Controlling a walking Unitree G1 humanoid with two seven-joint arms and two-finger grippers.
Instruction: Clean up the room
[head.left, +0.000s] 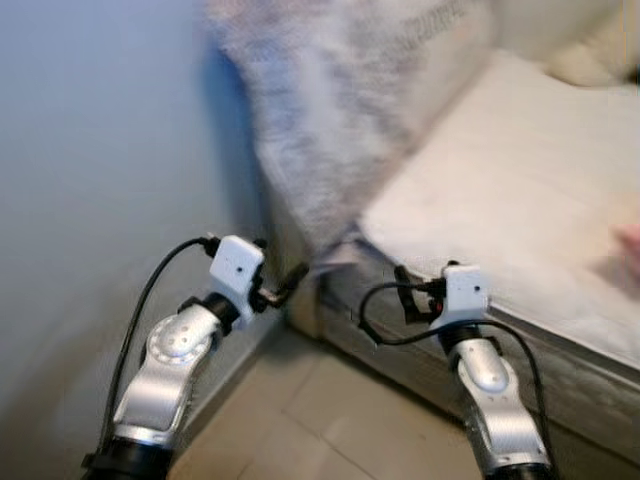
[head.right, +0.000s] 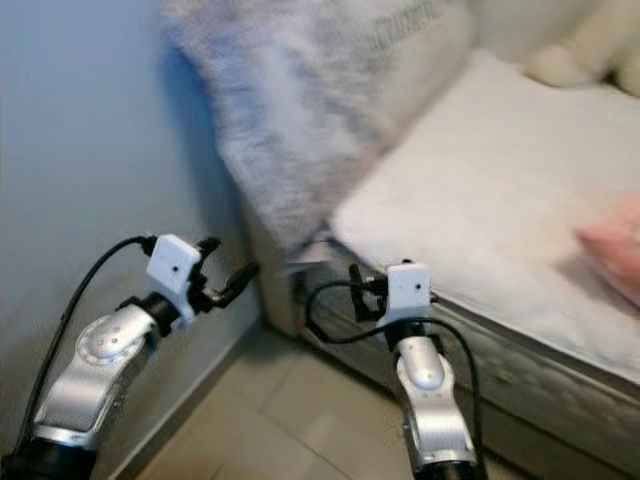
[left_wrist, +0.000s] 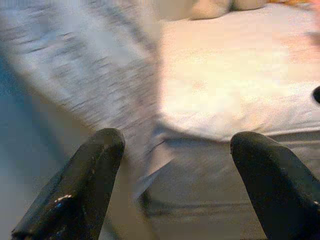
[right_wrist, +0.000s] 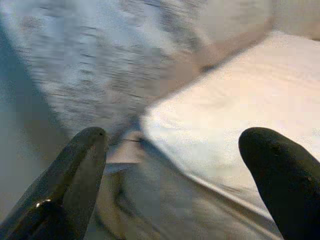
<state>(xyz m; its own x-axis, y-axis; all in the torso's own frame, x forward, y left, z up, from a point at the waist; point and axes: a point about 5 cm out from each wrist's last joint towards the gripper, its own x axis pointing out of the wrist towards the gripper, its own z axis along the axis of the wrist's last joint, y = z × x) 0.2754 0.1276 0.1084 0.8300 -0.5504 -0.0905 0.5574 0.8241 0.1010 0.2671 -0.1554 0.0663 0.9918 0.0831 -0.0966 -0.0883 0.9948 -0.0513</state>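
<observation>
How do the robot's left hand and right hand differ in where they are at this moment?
The left hand is held out by the blue wall, before the bed's grey headboard; the right hand is by the mattress edge. The left hand sits farther from the bed than the right hand. Both are open and empty.

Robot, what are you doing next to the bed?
The robot stands at the corner of a white-sheeted bed, beside a blue wall. Its left hand and right hand are both raised in front of it with fingers spread, and neither holds anything. A grey fuzzy blanket hangs over the headboard end, and a pink thing lies on the mattress. The picture is blurry.
</observation>
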